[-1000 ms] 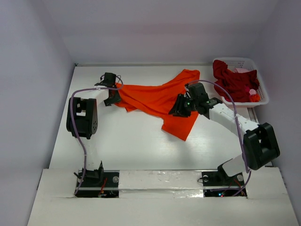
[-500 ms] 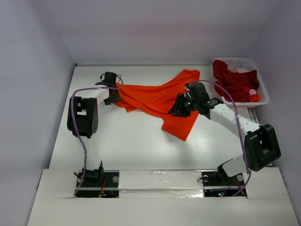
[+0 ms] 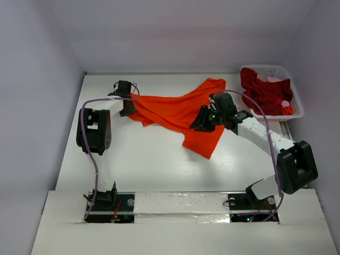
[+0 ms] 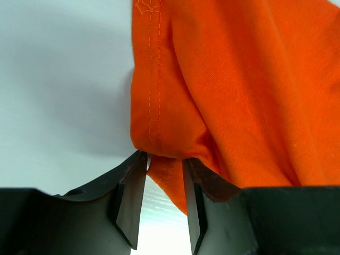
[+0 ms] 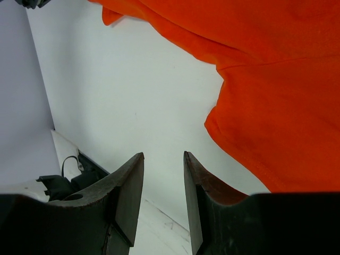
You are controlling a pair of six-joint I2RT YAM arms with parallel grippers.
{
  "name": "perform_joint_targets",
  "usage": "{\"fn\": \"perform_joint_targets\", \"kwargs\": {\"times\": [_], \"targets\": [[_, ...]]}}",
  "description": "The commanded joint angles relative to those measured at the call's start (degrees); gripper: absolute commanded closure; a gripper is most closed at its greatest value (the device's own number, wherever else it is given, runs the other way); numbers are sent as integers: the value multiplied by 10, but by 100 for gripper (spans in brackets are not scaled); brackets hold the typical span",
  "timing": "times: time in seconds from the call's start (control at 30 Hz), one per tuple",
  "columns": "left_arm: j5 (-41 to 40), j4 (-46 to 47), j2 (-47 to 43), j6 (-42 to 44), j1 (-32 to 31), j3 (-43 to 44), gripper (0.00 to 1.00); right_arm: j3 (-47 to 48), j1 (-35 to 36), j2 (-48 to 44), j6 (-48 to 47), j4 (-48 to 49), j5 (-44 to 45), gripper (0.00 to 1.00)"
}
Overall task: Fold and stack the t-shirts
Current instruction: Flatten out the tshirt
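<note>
orange t-shirt [image 3: 175,111], crumpled on bench [image 3: 149,159]. left hand [image 4: 163,159] straddles its edge, cannot tell if clamped; thin pinch may slip. right hand [image 5: 163,155] apart, empty.

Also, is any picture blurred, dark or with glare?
Top view: soft, even light, sharp, only faint shadows. Left wrist view: orange shirt sharp down to its stitching, soft shadow on the table beside it, left fingers dark. Right wrist view: right fingers dark too, no glare.
</note>
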Motion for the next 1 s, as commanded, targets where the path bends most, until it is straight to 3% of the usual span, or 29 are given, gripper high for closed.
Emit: {"fn": "perform_joint_targets", "kwargs": {"times": [0.0, 0.27, 0.4, 0.53, 0.83, 0.97], "targets": [[5, -6, 5, 4, -2, 16, 70, 5, 5, -12, 3, 20, -11, 59], [22, -18, 8, -2, -2, 19, 70, 8, 5, -12, 2, 17, -10, 59], [18, -23, 9, -7, -2, 19, 85, 9, 5, -10, 2, 17, -12, 59], [23, -27, 13, -7, -2, 24, 83, 11, 5, -8, 2, 16, -12, 59], [23, -37, 18, -12, -2, 34, 96, 16, 5, -6, 1, 11, -11, 59], [21, -46, 13, -18, -2, 42, 100, 15, 5, -2, -3, -10, -4, 71]]}}
